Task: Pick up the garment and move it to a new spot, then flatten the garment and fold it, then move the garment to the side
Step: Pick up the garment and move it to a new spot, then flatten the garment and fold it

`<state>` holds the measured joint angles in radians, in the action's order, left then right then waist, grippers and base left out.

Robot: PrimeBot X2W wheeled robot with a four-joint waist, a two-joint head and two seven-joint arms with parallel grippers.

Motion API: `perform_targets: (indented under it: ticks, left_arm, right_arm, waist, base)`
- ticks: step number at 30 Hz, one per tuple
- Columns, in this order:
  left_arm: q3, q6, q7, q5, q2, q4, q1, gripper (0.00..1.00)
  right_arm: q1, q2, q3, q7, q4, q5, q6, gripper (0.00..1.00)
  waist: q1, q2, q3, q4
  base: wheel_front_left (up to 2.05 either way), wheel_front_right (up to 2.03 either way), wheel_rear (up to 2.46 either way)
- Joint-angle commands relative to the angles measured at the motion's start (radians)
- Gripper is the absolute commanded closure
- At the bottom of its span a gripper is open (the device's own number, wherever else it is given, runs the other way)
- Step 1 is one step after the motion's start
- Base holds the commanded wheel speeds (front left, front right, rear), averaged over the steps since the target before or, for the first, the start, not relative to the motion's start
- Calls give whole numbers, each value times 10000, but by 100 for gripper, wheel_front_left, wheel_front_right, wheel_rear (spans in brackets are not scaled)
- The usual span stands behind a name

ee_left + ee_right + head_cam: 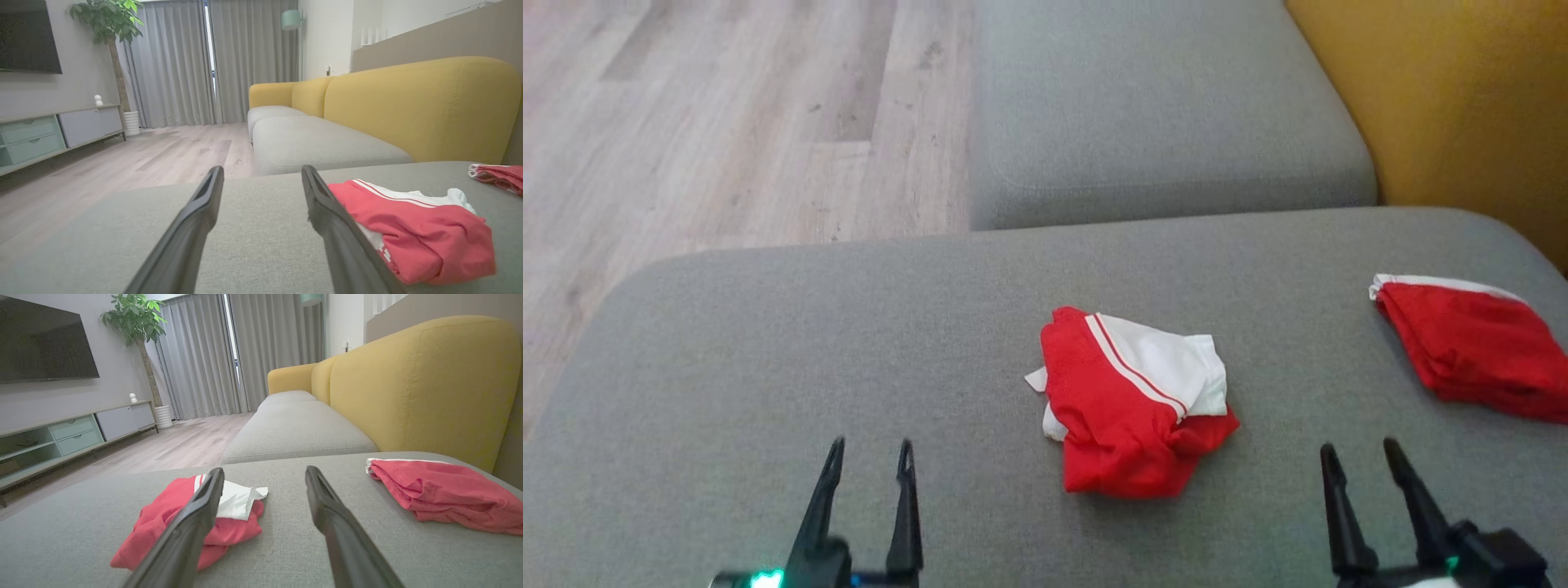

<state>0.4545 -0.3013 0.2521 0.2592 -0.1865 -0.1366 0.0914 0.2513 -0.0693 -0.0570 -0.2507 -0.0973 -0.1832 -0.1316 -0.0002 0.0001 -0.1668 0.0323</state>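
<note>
Head view: left gripper point(872, 446) at lower left, fingers spread, nothing in them. The crumpled red-and-white garment point(1127, 408) lies mid sofa cushion point(768, 343), between both grippers, touching neither. Right gripper point(1358, 447) is likewise spread and empty. A folded red garment point(1478, 351) sits far right. We judge flattening is the step: we pinch opposite edges, pull apart low, and keep clear of the folded one.

On cushion point(768, 343): garment point(1131, 400) centre; second garment point(1474, 347) right, maybe against backrest point(1462, 98)
</note>
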Motion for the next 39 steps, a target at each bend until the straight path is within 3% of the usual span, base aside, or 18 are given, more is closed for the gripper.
perform_targets:
  ticks: [1, 7, 39]
  left_arm:
    - [-646, -253, 96, -608, 191, 1177, 777, 0]
    - [-633, 37, 96, -1104, 423, 1271, 1512, 0]
    - [-1242, 1052, 97, -1696, 974, 939, 1525, 0]
  right_arm:
    - [-99, -93, -409, -110, 206, 162, 9, 0]
    - [50, -113, -482, -110, 214, 207, 9, 0]
    - [-164, -167, -682, -111, 154, 207, 9, 0]
  waist:
    - [2, -1, -156, -54]
    - [2, -1, -170, -110]
    - [2, -1, 148, -204]
  base:
    - [0, 0, 0]
    - [0, 0, 0]
    - [0, 0, 0]
